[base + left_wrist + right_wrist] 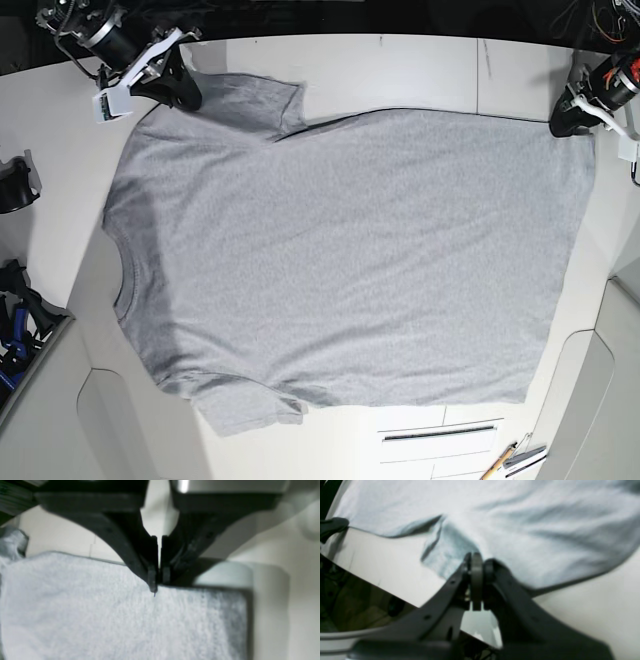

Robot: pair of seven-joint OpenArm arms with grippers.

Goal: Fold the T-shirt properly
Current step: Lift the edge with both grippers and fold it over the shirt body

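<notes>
The T-shirt (350, 270) lies spread flat across the middle of the white desk (400, 65) in the base view, plain grey side up, its ribbed neck opening at the left of the frame, one sleeve reaching toward the upper left and the other toward the lower left, and the hem running down the right side. At the upper right of that view the left gripper (566, 122) sits on the top corner of the hem; in the left wrist view its black fingers (152, 580) are drawn together to a thin slit and pinch the edge of the cloth (112, 610) right at their tips, with the fabric hanging broad and slightly blurred below them. At the upper left of the base view the right gripper (180, 95) rests on the shoulder, where the upper sleeve joins the body; in the right wrist view its fingers (490, 572) are pressed narrow against each other at the shoulder, with the grey fabric (520, 530) rumpled into soft folds just beyond them, so they seem to be holding the cloth, though the blur keeps the contact itself unclear. A pencil (497, 463) lies at the bottom edge of the base view, well apart from the shirt
</notes>
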